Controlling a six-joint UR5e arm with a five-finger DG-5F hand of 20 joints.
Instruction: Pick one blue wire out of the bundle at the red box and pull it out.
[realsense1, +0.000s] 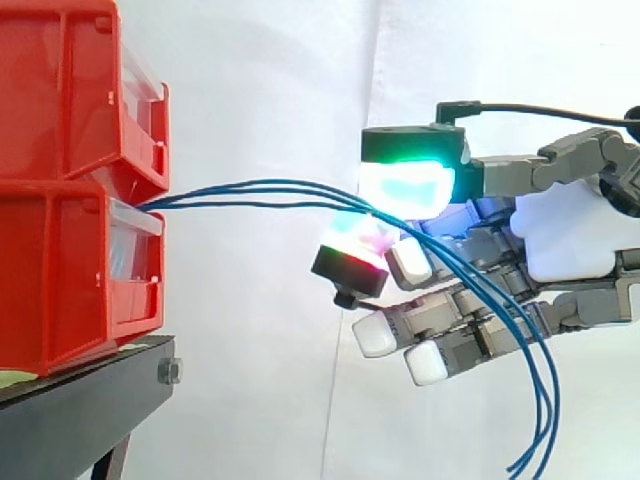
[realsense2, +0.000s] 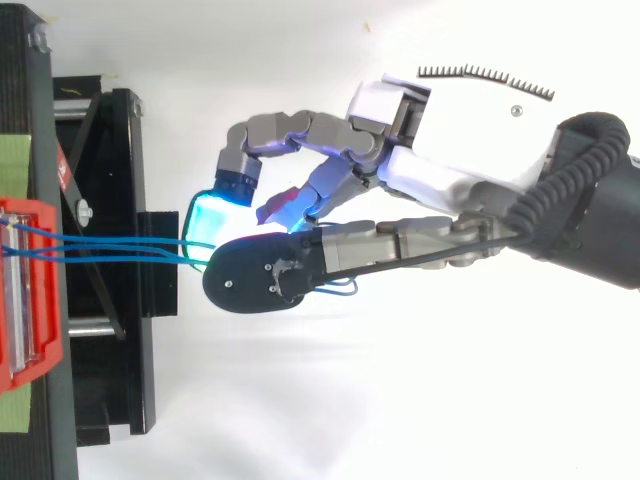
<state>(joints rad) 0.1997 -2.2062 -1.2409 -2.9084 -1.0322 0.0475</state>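
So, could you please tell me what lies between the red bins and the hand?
Just the blue wires, stretching from the red bins to the pinching fingertips of the hand, seen in both side and top views.

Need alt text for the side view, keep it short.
The robot hand, reaching in from the right, pinches blue wires between glowing fingers. The wires run roughly level from the stacked red bins on a black stand at left, through the pinch, then droop to the lower right.
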